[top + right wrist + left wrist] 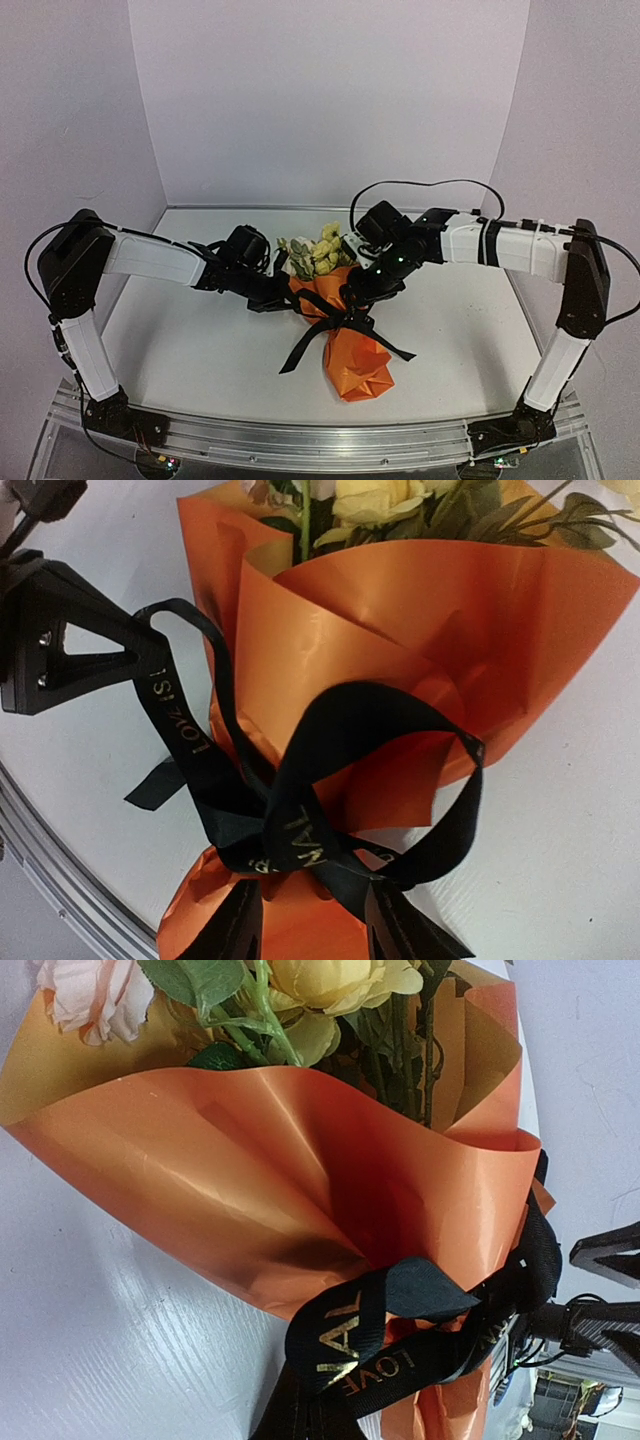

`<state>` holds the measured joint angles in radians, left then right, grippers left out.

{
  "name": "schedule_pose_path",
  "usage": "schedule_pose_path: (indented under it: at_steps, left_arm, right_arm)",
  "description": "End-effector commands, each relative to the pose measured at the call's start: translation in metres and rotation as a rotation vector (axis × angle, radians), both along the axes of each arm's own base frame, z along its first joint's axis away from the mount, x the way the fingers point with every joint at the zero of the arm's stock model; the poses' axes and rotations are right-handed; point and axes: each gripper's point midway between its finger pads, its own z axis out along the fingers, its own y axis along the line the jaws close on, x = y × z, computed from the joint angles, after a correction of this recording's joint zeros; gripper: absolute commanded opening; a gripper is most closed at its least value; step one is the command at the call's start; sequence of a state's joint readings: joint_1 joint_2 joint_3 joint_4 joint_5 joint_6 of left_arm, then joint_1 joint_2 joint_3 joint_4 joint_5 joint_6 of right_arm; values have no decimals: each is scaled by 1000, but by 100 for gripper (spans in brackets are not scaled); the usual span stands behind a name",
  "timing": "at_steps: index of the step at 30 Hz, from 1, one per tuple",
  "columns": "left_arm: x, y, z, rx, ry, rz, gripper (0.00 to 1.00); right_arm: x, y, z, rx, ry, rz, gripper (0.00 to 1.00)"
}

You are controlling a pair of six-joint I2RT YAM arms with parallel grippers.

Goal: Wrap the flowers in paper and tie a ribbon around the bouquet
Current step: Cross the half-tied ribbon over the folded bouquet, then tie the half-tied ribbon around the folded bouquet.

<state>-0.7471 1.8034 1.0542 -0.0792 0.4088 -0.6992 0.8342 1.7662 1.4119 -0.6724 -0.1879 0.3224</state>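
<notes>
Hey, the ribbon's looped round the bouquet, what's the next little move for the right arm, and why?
Probably close the right fingers on the ribbon lying between them and pull gently away from the left fingers, which pinch one bow loop. The loops around the bouquet look loose.

**A Tally in Twos and Ones**

Two arms, left arm [150, 258], right arm [510, 245], share one counter [200, 340] with one bouquet [355, 365]: one orange paper [300, 1180] sheet, one black ribbon [300, 830], yellow and cream flowers [322, 250] too bunched to count.
</notes>
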Motion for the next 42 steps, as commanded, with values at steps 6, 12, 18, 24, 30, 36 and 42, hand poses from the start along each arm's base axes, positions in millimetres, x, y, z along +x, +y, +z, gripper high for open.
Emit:
schedule_pose_path:
  at_steps: [6, 12, 18, 24, 30, 36, 42]
  left_arm:
    - [4, -7, 15, -13, -44, -19, 0]
    - [4, -7, 15, -13, -45, -18, 0]
    - [4, -5, 16, -10, -49, -13, 0]
    - [1, 2, 11, 24, -52, -6, 0]
    - [-4, 12, 4, 63, -54, -5, 0]
    - [-8, 16, -1, 79, -53, -13, 0]
    - [-7, 17, 0, 78, -58, -14, 0]
  right_arm:
    - [-3, 7, -2, -128, -28, 28, 41]
    - [2, 8, -11, -202, -49, 47, 43]
    - [10, 11, -22, -238, -50, 44, 41]
    - [14, 3, -20, -262, -76, 23, 10]
    - [9, -17, -16, -263, -80, -12, 0]
    - [6, -39, -23, -211, -50, -77, 0]
    - [2, -44, -23, -165, -36, -100, 0]
